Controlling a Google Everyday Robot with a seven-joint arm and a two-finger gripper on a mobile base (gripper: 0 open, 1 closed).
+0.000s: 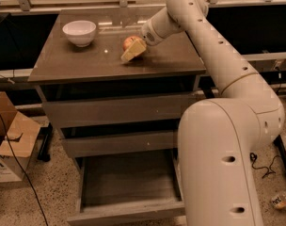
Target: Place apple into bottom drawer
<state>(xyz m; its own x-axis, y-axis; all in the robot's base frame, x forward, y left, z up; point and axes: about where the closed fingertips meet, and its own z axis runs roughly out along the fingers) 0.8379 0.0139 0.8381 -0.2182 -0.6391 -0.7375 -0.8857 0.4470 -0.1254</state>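
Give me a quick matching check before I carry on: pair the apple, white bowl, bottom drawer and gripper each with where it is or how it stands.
Things:
1. apple
2. white bowl
3. bottom drawer
4. gripper

Places or states:
A. pulled out, lowest of the three drawers
B. back left of the cabinet top
C. low over the cabinet top, right against the apple's front
D. on the cabinet top, to the right of the bowl

Pairs: 1-D, 2-B, 3-A, 4-C.
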